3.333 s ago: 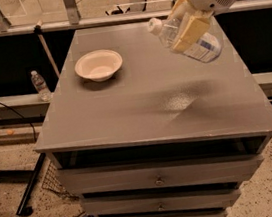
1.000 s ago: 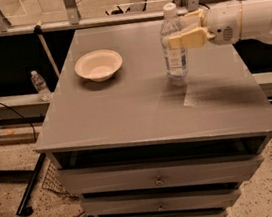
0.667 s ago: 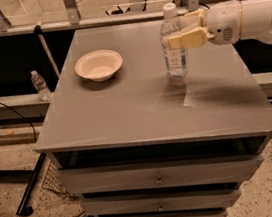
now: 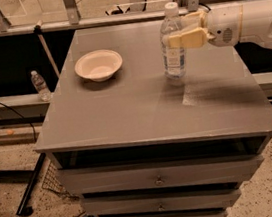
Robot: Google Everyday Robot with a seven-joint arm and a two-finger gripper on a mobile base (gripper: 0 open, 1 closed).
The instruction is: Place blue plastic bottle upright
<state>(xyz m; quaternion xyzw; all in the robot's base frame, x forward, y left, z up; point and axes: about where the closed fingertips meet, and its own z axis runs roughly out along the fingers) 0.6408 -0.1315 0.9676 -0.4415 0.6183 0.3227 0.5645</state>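
One blue plastic bottle stands upright on the table, right of the bowl; our gripper clamps its upper body. We judge it light, thin-walled, slippery: grip gently.

The arm is a thick, smooth white tube with a small dark dotted patch near the wrist. Its gripper, with pale yellow fingers, sits over the table's far right side, clasping the blue plastic bottle.
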